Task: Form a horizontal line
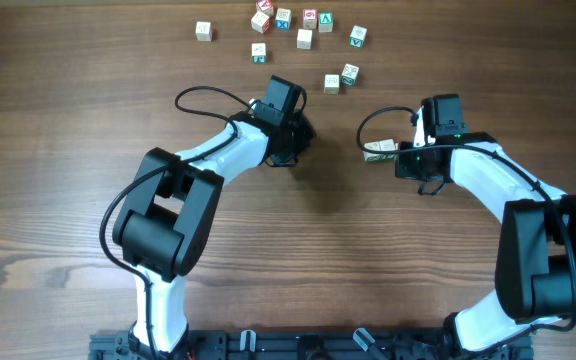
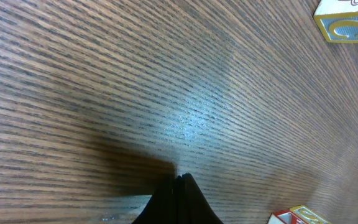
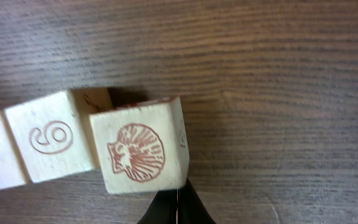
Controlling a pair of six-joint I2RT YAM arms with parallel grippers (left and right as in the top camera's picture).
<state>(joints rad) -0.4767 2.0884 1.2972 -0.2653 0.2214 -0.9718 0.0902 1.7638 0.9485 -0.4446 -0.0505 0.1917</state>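
Observation:
The horizontal line (image 3: 61, 143) of three pale wooden cubes lies left of centre in the right wrist view: a cube cut off by the left edge, a cube with a red numeral (image 3: 48, 138), and a cube with a red shell (image 3: 138, 152) that sits slightly forward and askew. It also shows in the overhead view (image 1: 376, 151). My right gripper (image 3: 178, 199) is shut and empty, its tip against the shell cube's lower right corner. My left gripper (image 2: 180, 186) is shut and empty on bare wood, left of the row (image 1: 290, 152).
Several loose letter cubes lie scattered along the far edge of the table (image 1: 304, 39), and two more (image 1: 349, 73) sit closer to the arms. In the left wrist view one cube (image 2: 347, 22) is at the top right and another (image 2: 297, 216) at the bottom right.

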